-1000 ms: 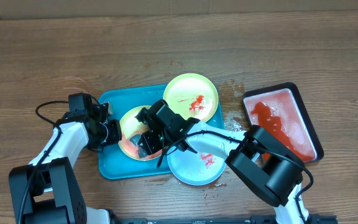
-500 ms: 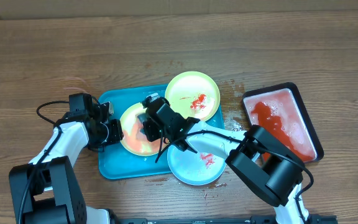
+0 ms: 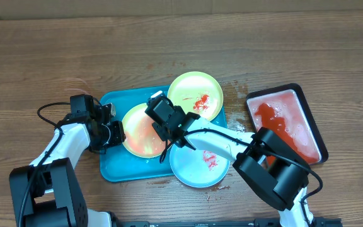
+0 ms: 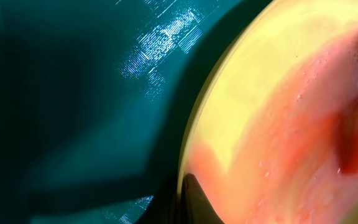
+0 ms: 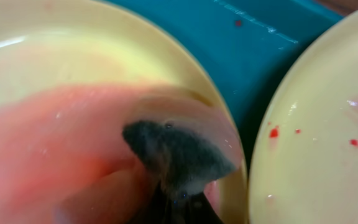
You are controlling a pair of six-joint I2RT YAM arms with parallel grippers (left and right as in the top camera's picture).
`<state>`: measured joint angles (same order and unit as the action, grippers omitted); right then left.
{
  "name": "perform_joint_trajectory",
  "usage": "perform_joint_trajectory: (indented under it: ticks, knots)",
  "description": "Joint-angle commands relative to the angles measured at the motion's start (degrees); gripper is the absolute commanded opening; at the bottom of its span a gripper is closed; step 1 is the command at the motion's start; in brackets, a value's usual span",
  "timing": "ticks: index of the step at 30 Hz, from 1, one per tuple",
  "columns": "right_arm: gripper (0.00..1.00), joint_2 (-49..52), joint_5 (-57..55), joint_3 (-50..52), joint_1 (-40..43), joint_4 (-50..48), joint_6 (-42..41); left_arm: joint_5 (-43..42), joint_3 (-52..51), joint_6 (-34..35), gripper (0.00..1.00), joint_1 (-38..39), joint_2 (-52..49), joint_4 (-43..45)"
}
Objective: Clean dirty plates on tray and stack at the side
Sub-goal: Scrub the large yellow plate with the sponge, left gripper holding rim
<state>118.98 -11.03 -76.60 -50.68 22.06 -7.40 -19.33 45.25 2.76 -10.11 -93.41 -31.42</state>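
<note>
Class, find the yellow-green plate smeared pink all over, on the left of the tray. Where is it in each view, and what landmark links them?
Overhead: the smeared plate lies left of centre, on the tray.
Left wrist: it fills the right half.
Right wrist: it fills the left and centre, under a grey pad.
Shared landmark: the turquoise tray, beside the plate in all three.

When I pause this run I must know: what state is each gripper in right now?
Left gripper: shut on the rim of the yellow-green plate.
Right gripper: shut on a dark grey pad pressed on that plate.
</note>
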Motion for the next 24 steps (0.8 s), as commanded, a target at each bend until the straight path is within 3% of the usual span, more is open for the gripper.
perform_joint_trajectory:
  ticks: [1, 5, 11, 15, 24]
  knots:
    - [0.04, 1.6, 15.39, 0.72, -1.11, 4.66, 8.74, -0.2, -1.46, -1.46, 0.04, 0.5, -1.31, -0.17]
    - [0.04, 1.6, 26.51, 0.72, -2.67, 5.31, 9.62, -0.2, -1.46, -1.29, 0.04, 0.5, -1.31, -0.24]
    - [0.04, 1.6, 27.28, 0.72, -5.01, 3.21, 8.9, -0.2, -1.46, -1.29, 0.05, 0.5, -1.31, -0.22]
    - [0.04, 1.6, 27.15, 0.72, -4.98, -1.29, 3.1, -0.2, -1.46, -1.29, 0.04, 0.5, -1.31, -0.26]
    - [0.04, 1.6, 13.75, 0.72, -4.0, -12.26, -9.81, -0.22, -1.46, -1.27, 0.05, 0.5, -1.31, -0.35]
